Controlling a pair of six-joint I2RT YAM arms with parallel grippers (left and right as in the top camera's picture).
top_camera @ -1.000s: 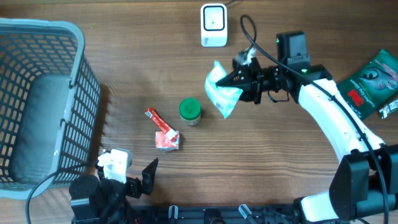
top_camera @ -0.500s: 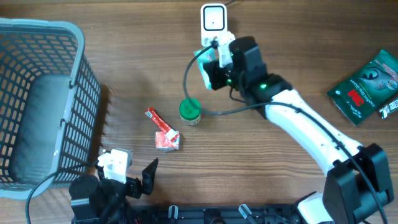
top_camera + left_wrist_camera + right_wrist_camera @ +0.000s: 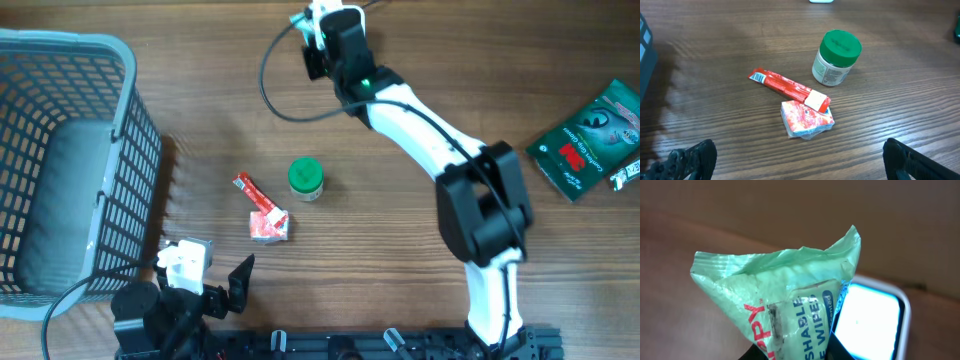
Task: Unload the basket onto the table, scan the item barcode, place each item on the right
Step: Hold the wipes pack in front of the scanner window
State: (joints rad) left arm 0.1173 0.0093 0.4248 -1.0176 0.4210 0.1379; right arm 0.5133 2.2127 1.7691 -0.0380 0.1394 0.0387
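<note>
Wooden table [image 3: 420, 260] is under both arms. Your right gripper [image 3: 318, 28] reaches to the far edge and is clenched on the green wipes pack [image 3: 785, 305]. In the right wrist view you see the pack held up, with the white scanner [image 3: 870, 325] and its lit window just behind it. Your left gripper [image 3: 800, 162] waits at the near edge with the jaws released wide, holding nothing. Before it lie the green-lidded jar [image 3: 836, 58], the red stick packet [image 3: 788, 89] and the small red packet [image 3: 806, 119]. The grey basket [image 3: 128, 110] stands on your left.
</note>
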